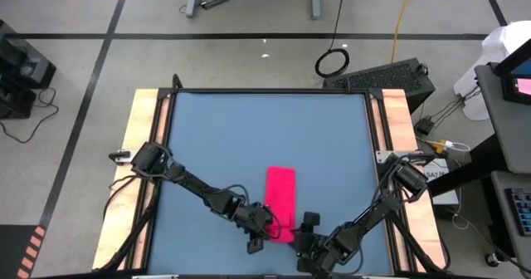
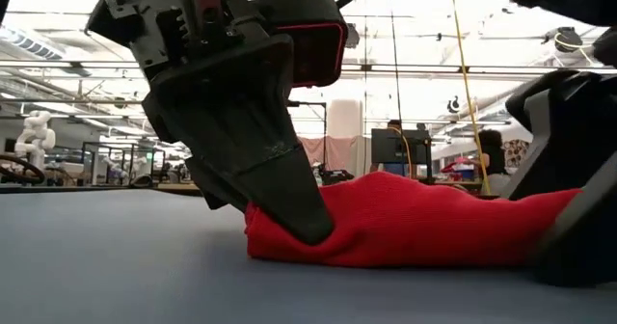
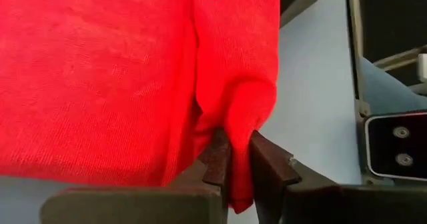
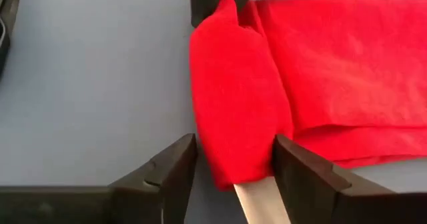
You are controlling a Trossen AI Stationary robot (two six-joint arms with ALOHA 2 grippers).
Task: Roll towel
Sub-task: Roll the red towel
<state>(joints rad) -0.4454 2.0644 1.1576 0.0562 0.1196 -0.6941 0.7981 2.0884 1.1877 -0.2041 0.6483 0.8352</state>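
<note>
the towel (image 1: 280, 192) lies folded in a long strip on the table's (image 1: 249, 129) near half, its near end turned up into a small roll. the left gripper (image 3: 239, 167) pinches one end of that roll; the right gripper (image 4: 235, 159) stands wide, its fingers (image 4: 167, 171) straddling the other end

overhead looking down, table-level sideways, both wrists close, all sharing towel (image 1: 280, 203)

A grey floor (image 1: 249, 13) crossed by black tape lines (image 1: 249, 36) is seen around the blue-topped table (image 1: 249, 129). A coiled cable (image 1: 332, 61) lies there. Ceiling lights (image 2: 87, 83) and monitors (image 2: 390, 146) are seen beyond.
</note>
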